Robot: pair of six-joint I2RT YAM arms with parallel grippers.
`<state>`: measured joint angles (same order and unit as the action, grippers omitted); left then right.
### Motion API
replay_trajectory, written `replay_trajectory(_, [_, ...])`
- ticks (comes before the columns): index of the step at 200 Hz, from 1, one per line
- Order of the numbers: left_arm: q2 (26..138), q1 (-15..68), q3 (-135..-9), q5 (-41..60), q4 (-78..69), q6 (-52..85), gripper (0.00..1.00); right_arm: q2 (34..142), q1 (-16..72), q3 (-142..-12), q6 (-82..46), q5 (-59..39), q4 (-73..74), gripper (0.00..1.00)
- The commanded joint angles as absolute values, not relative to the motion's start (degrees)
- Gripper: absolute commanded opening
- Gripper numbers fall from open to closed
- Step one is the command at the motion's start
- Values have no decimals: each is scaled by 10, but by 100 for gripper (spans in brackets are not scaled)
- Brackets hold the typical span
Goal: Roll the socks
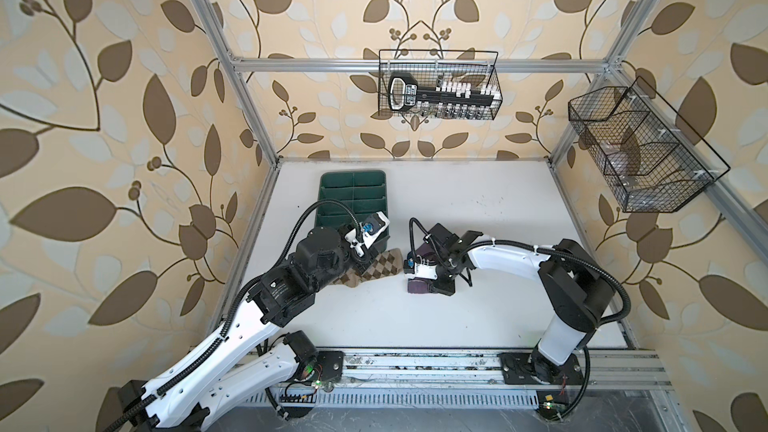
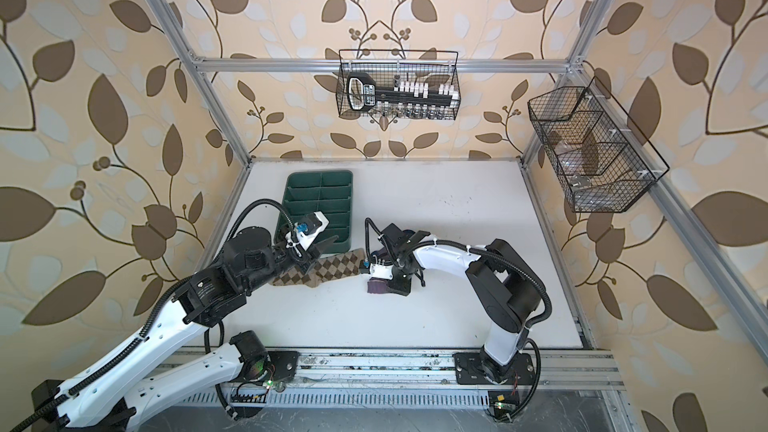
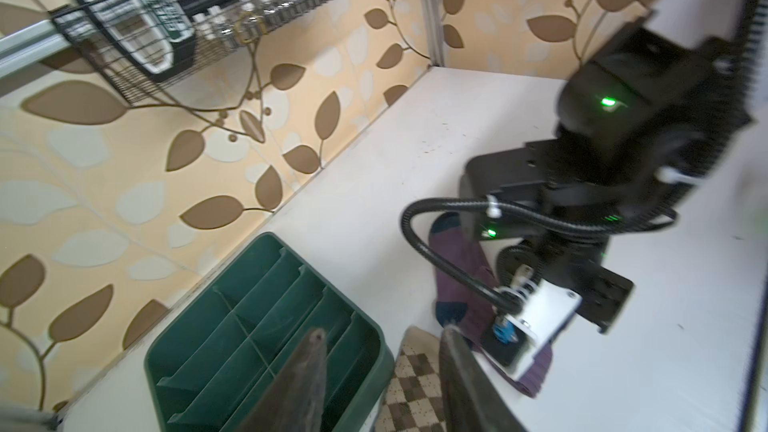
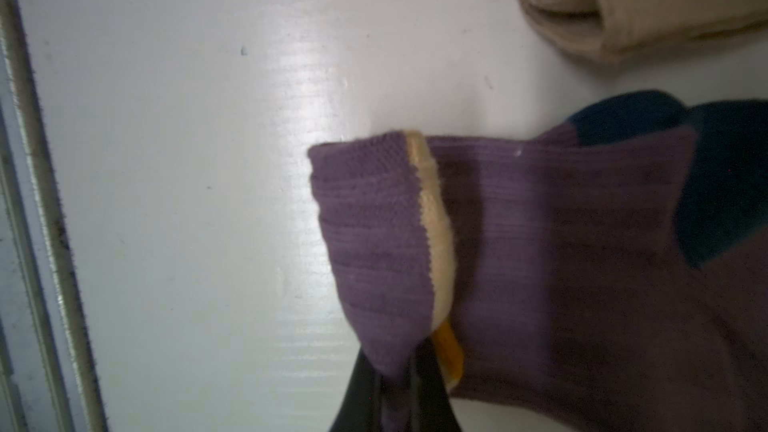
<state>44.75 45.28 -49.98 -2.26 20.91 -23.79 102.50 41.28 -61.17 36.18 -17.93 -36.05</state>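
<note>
Starting the roll on the purple sock (image 4: 540, 243), mid-table.
The right gripper (image 4: 399, 396) pinches its folded-over cuff; the left gripper (image 3: 383, 329), fingers spread and empty, hangs above the argyle sock (image 1: 380, 270) beside the green tray (image 1: 353, 173). Next, likely: tuck the fold onward toward the toe.

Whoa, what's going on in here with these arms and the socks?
A two-armed robot is rolling up socks on a white table. Its right tool is clamped shut on the cuff end of the purple sock, which is folded back over itself. Its left tool is open and empty, hovering by the tan argyle sock, which lies stretched out beside a green divider tray. Neither sock looks rolled yet.
</note>
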Motion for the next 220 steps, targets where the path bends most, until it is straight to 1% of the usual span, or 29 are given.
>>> replay_trajectory(1, [492, 537, -466, -71, 260, -339, 50, 1101, 401, -607, 359, -219, -446, 0])
replay_trajectory(17, [539, 606, -416, -169, 209, -393, 53, 1122, 388, -619, 357, -223, -451, 0])
replay_trajectory(30, [574, 632, -375, -197, 144, -417, 58, 1131, 379, -622, 359, -224, -450, 0])
replay_trajectory(44, [614, 633, -356, -189, 88, -414, 61, 1137, 374, -624, 360, -228, -450, 0])
replay_trajectory(77, [732, 634, -387, -176, 65, -392, 63, 1136, 370, -625, 359, -229, -445, 0])
replay_trajectory(113, [841, 633, -413, -178, 35, -360, 59, 1132, 366, -623, 359, -231, -445, 0])
replay_trajectory(125, [861, 633, -414, -183, 19, -355, 57, 1130, 366, -621, 359, -234, -444, 1])
replay_trajectory(139, [877, 633, -419, -187, 12, -349, 52, 1129, 365, -619, 359, -235, -442, 1])
replay_trajectory(150, [888, 632, -423, -184, 12, -345, 46, 1127, 365, -619, 359, -236, -443, 1])
replay_trajectory(160, [897, 631, -426, -182, 15, -340, 33, 1124, 366, -618, 359, -235, -442, 3])
replay_trajectory(169, [904, 628, -430, -177, 20, -334, 24, 1119, 364, -615, 358, -235, -441, 6])
replay_trajectory(177, [908, 625, -432, -172, 25, -327, 13, 1111, 363, -611, 356, -231, -436, 8])
replay_trajectory(191, [914, 618, -442, -151, 42, -320, 0, 1082, 358, -594, 345, -218, -411, 13])
replay_trajectory(210, [912, 596, -456, -88, 75, -310, 0, 1033, 349, -570, 330, -206, -386, 24])
replay_trajectory(220, [911, 584, -461, -66, 82, -307, 0, 1008, 343, -560, 321, -201, -381, 34])
